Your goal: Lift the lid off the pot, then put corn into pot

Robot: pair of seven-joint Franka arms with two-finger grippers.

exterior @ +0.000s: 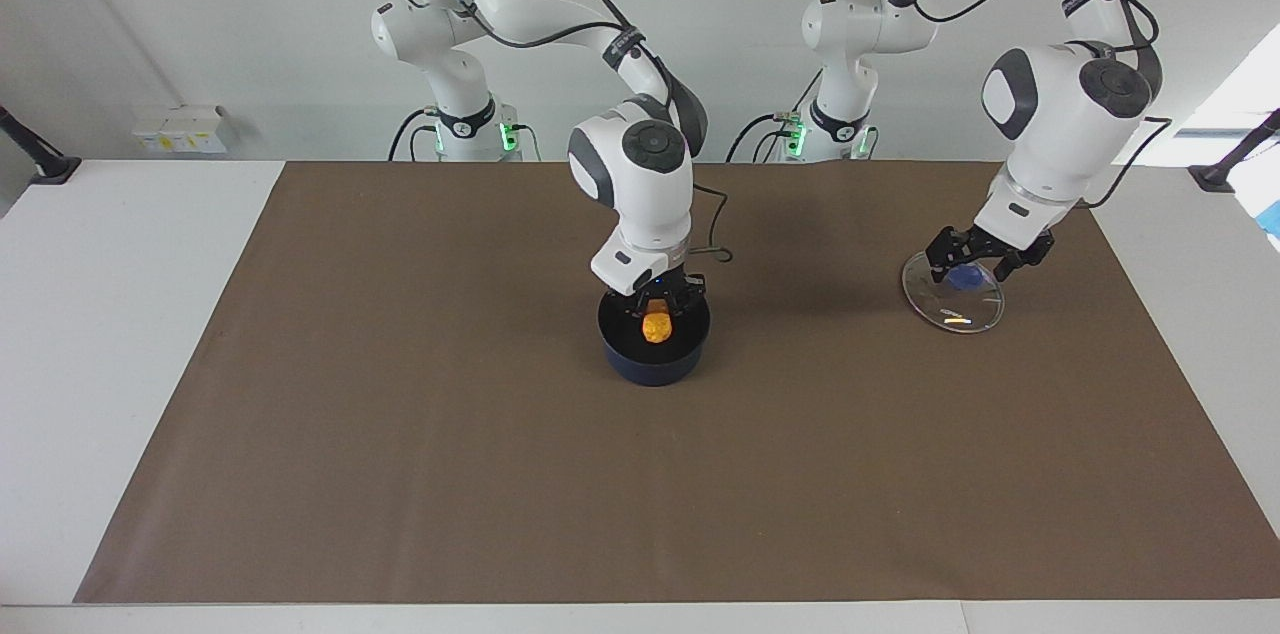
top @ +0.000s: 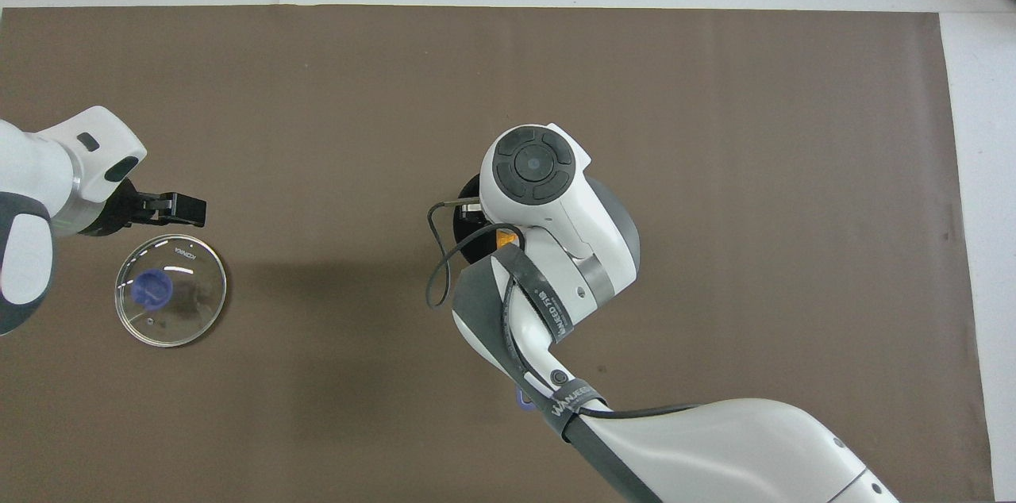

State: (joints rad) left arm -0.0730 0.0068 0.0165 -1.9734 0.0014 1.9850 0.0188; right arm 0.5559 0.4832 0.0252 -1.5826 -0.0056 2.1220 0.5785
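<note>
A dark navy pot point(exterior: 654, 346) with a black inside holds an orange-yellow corn cob point(exterior: 656, 325), the clear glass lid point(exterior: 953, 291) carries a blue knob point(top: 151, 289), and both rest on a plain brown mat point(exterior: 420, 434) over a white table point(exterior: 90, 334)

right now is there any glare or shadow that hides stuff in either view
Facing view: bright glint on the lid, daylight blown out at the window edge. Overhead view: the right arm covers most of the pot, a soft shadow beside the lid.
</note>
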